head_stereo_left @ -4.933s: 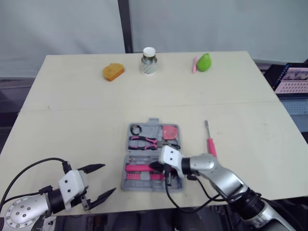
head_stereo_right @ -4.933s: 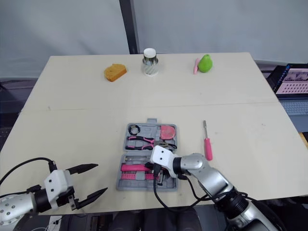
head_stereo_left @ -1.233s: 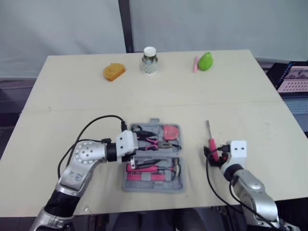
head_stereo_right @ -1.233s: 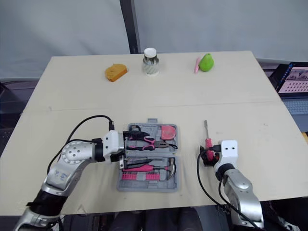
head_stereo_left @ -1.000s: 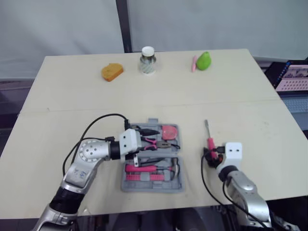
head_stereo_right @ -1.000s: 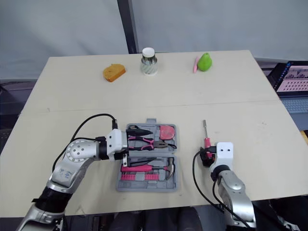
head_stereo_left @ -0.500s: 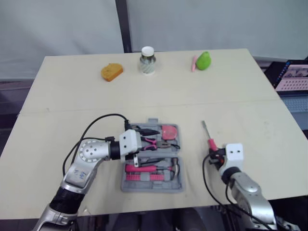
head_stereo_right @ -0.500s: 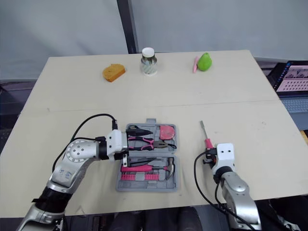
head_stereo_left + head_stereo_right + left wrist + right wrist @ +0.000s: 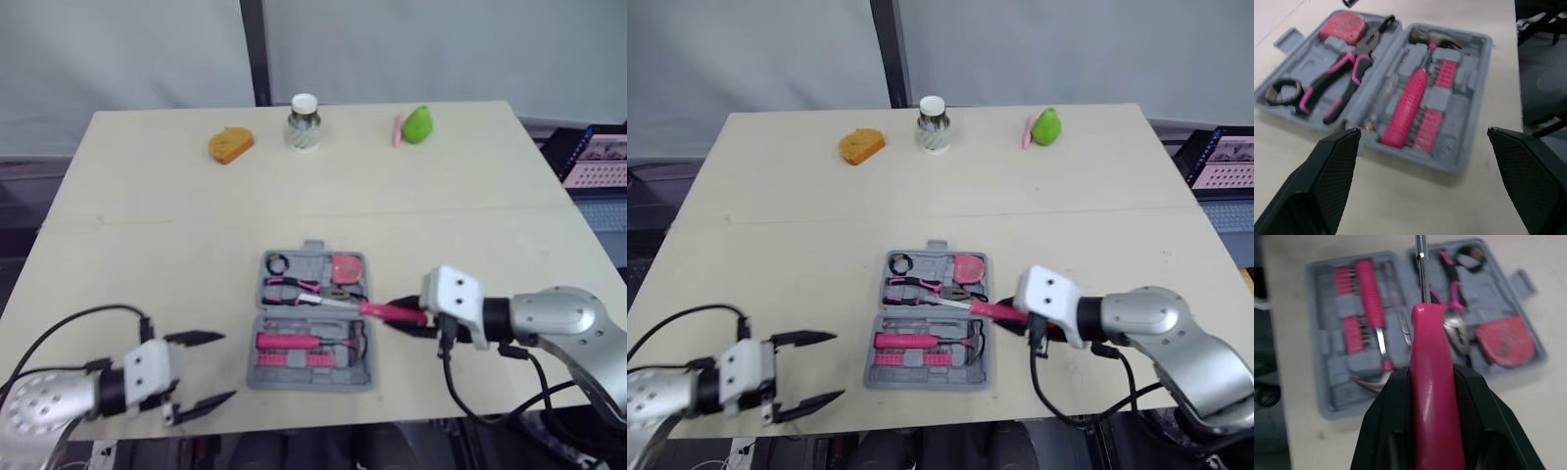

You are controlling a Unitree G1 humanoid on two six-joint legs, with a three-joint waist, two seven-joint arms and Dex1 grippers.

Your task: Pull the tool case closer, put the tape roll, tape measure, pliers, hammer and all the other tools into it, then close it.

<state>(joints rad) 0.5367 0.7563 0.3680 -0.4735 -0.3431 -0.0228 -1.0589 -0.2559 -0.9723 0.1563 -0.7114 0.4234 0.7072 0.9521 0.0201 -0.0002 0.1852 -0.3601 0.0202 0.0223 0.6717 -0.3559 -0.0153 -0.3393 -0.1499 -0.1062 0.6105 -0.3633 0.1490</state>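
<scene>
The grey tool case [image 9: 312,370] lies open near the table's front edge. It holds a black tape roll [image 9: 279,262], a pink tape measure [image 9: 345,266], pink-handled pliers [image 9: 292,286] and a pink-handled hammer [image 9: 299,343]. My right gripper [image 9: 409,321] is shut on a pink screwdriver [image 9: 382,310] at the case's right edge, and the metal shaft reaches left over the case's middle. In the right wrist view the screwdriver handle [image 9: 1432,382] sits between my two fingers. My left gripper [image 9: 225,365] stands open to the left of the case at the table's front, holding nothing.
Along the table's far side stand an orange object [image 9: 230,145], a jar with a white lid [image 9: 304,122] and a green pear [image 9: 417,124] with a pink item beside it. A device with a keyboard [image 9: 600,162] sits beyond the right edge.
My right gripper has lifted the screwdriver off the table and carried it left to the case. My left gripper has left the case's left edge and drawn back to the front left.
</scene>
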